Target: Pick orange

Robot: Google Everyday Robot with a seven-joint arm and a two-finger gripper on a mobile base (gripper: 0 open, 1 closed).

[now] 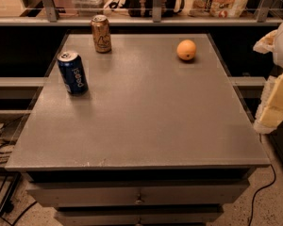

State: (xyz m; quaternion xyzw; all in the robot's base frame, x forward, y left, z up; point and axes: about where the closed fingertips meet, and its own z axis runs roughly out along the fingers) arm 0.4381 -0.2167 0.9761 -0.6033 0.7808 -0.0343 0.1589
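So the orange [186, 50] sits on its own toward the far right corner of the counter [146, 121], well apart from everything else. That looks deliberate to me: nothing crowds it, so a grab from the right side or from above has open room all around.

The two distractors are over on the left. A gold-brown can [101, 33] stands upright at the far edge, and a blue soda can [72, 72] stands upright a bit nearer, close to the left edge. Neither is anywhere near the fruit, so knocking one over seems unlikely.

The pincer [277, 95] hangs off the right side of the counter, past its edge, not touching anything on top. It's set fully open, and I see nothing in it.

My read is that the pick hasn't started. The fruit is round and smooth, so it could roll if nudged off-centre, which is why I'd want the pincer square over it before closing.
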